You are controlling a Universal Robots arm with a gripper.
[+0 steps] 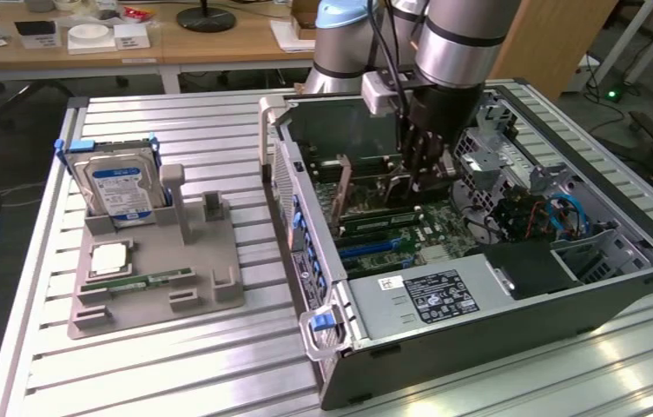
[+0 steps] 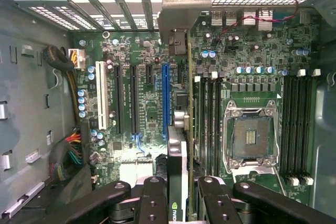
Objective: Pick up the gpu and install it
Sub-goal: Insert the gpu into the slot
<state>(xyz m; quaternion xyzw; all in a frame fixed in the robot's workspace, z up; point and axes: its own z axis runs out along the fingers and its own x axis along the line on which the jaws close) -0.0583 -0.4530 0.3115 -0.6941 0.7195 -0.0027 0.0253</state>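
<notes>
Gripper: black 2-fingered gripper [image 2: 177,187], part-closed, clamped across the card.
Card: thin green-brown gpu card [image 2: 177,153] with silver metal end bracket, held edge-on just beside the long blue motherboard slot [image 2: 166,98], inside the open black computer case [image 1: 535,339].
Risk: if misaligned with the slot, the card could be jammed or its bracket snagged.

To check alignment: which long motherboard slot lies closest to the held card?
The single blue slot, right beside the gpu in the gripper; the black slots and white slot lie farther away.

Nvidia eye logo [image 2: 175,215] on the gpu [image 2: 177,169]
</notes>
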